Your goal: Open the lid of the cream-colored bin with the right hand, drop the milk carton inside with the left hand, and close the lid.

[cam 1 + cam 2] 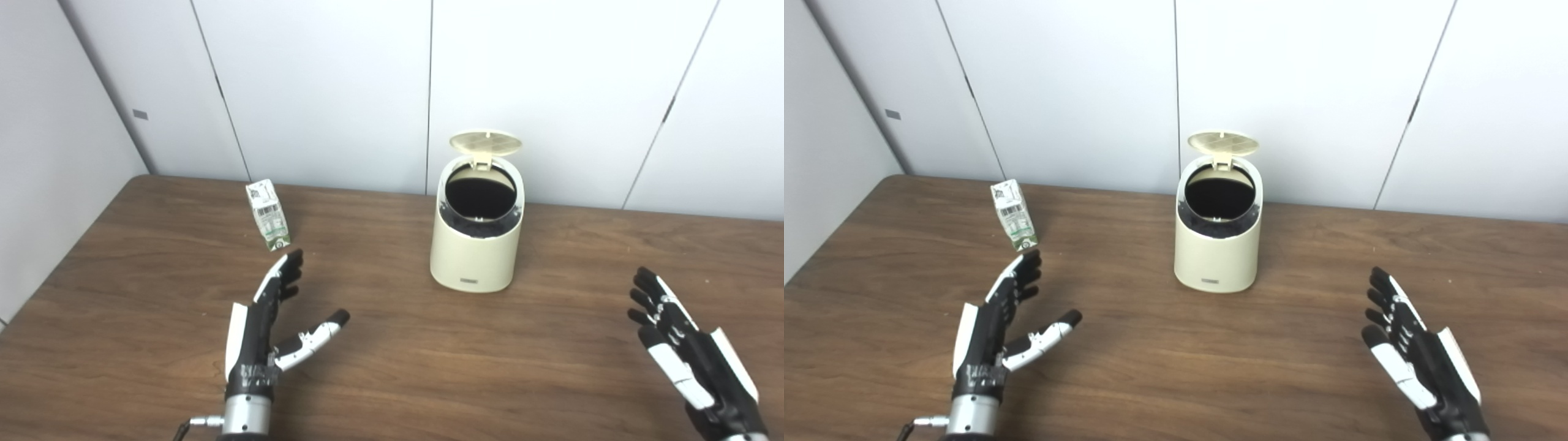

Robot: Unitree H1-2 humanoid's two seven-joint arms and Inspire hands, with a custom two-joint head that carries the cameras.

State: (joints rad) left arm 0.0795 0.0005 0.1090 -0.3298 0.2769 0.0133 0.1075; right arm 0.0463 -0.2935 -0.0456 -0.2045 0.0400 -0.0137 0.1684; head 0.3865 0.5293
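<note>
The milk carton (267, 215) stands on the tabletop (392, 367), well to the left of the cream-colored bin (476, 245) and slightly farther back, leaning a little so its long axis runs near upright with the top tipped away to the left. The bin's lid (486, 143) is already swung up and back on its hinge, leaving the dark round mouth exposed toward the robot.

The left hand (269, 324) is the nearer one to the carton: it hovers just in front of it, palm turned inward, fingers (288, 272) spread wide with the thumb splayed toward the bin, holding nothing. The carton lies straight ahead of those fingertips and slightly left, close but apart. The right hand (686, 343) waits well to the right of the bin, fingers likewise apart and empty.

Judging by this, opening is done and the carton pickup comes next; a short forward reach should suffice.
</note>
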